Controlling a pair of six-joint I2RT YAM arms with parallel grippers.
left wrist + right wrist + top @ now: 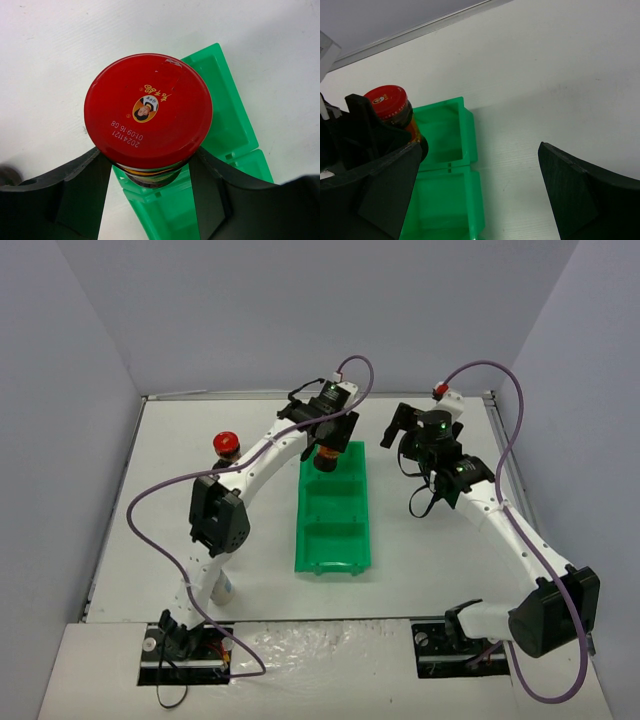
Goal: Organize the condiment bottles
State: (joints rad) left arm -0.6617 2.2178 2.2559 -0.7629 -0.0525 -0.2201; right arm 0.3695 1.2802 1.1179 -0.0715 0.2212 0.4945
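My left gripper is shut on a dark jar with a red cap and holds it over the far compartment of the green bin. In the left wrist view the red cap fills the middle, with my fingers on both sides of the jar's neck. A second red-capped jar stands on the table at the left. My right gripper is open and empty, just right of the bin's far end. The right wrist view shows the held jar and the bin. The other bottles are out of sight in that view.
A pale bottle stands by the left arm's base, partly hidden by the arm. The bin's middle and near compartments hold nothing. White table stretches to the right of the bin. Grey walls close the table on three sides.
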